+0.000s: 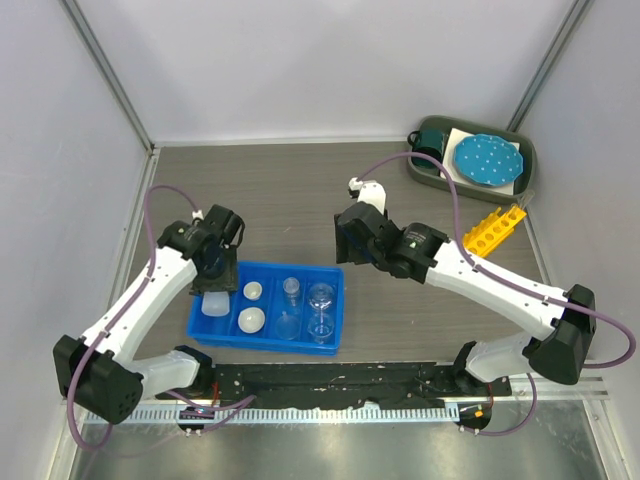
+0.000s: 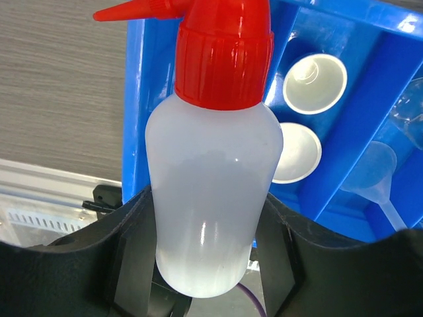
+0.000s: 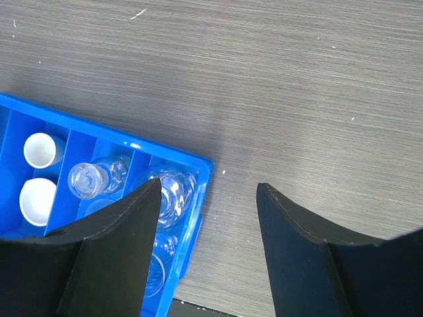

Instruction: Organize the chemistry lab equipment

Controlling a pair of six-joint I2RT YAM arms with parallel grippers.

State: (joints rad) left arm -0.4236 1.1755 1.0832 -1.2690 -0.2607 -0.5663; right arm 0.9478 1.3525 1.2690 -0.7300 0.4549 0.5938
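Fingers (image 2: 129, 257) of your left gripper (image 2: 208, 218) pinch the white squeeze bottle (image 2: 211, 152) by its lower body, one dark pad on each side. The bottle's red nozzle (image 2: 132, 12) points away to the left in the wrist view. From above, the bottle is over the leftmost compartment of the blue tray (image 1: 265, 268), near the tray's left wall. Its base hangs clear above the tray floor.

Your right gripper (image 3: 208, 218) has its fingers (image 3: 112, 257) spread wide with the tray's right end and bare table (image 3: 264, 86) between them. It hangs over the table just off the tray's far right corner, and its left finger overlaps the tray's end compartment in the wrist view.

Inside the tray, two small white round dishes (image 1: 251, 305) lie in the compartment next to the bottle, one behind the other. The following compartment holds a small clear beaker (image 1: 291, 290) with a clear funnel (image 2: 377, 165) nearer the arms. The rightmost compartment holds more clear glassware (image 1: 321, 310), too transparent to tell apart.

The yellow holed tube rack (image 1: 492, 228) lies on the table well apart from the tray, off to the right. It is near a grey-green bin (image 1: 524, 185) that carries the teal mug (image 1: 432, 140) and the blue white-dotted plate (image 1: 487, 160).
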